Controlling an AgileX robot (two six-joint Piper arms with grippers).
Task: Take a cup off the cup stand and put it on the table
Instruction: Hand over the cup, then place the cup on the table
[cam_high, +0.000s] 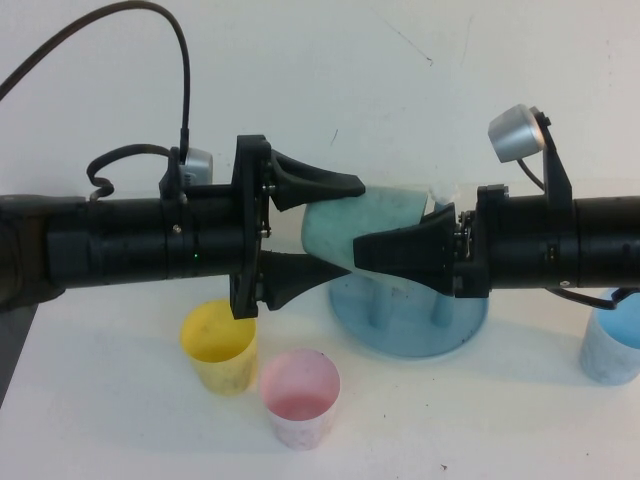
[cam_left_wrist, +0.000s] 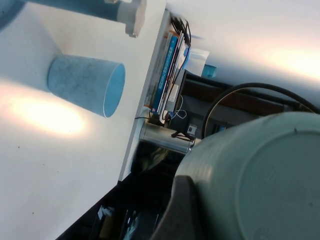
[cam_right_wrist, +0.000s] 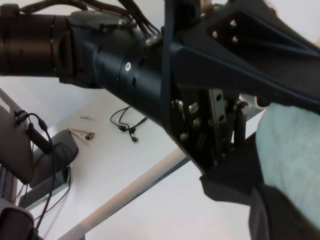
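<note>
Lying sideways, the cup (cam_high: 365, 222) sits between left gripper (cam_high: 318, 228) and right gripper (cam_high: 375, 245).

1. Setting — a robotics lab or test bench.
2. Evidence — plain white tabletop (cam_high: 120, 420) beneath two black robot arms.
3. Loose cables (cam_right_wrist: 127, 125) on a white surface beside the rig.
4. Stacked books or folders (cam_left_wrist: 167, 70) and electronic equipment past the tabletop edge.

Mint cup (cam_left_wrist: 260, 180) near blue cup (cam_left_wrist: 90, 84)
</note>
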